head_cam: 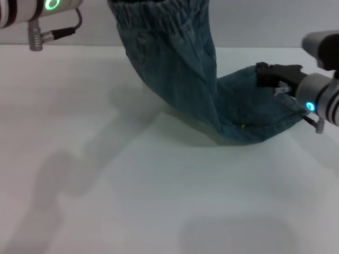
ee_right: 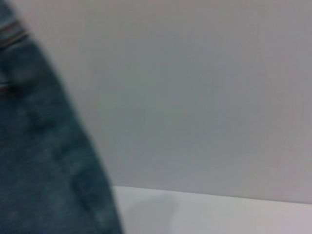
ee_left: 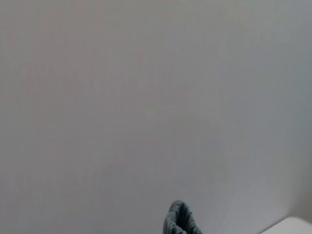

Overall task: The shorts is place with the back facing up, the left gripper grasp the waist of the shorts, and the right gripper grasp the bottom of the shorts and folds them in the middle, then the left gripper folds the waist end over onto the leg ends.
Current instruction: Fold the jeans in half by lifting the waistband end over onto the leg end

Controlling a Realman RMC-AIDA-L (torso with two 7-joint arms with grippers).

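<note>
Shorts [head_cam: 180, 74] draped onto table [head_cam: 132, 201]

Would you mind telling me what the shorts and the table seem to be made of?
The shorts look like blue denim: faded, mottled weave, stitched seams, a gathered elastic waist, matte finish. The table looks like a smooth white laminate or painted board, faintly glossy with soft shadows; which one is unclear.

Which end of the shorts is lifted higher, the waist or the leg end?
The waist: its gathered elastic band hangs at the picture's top, while the leg end sags to the table by the right gripper.
</note>
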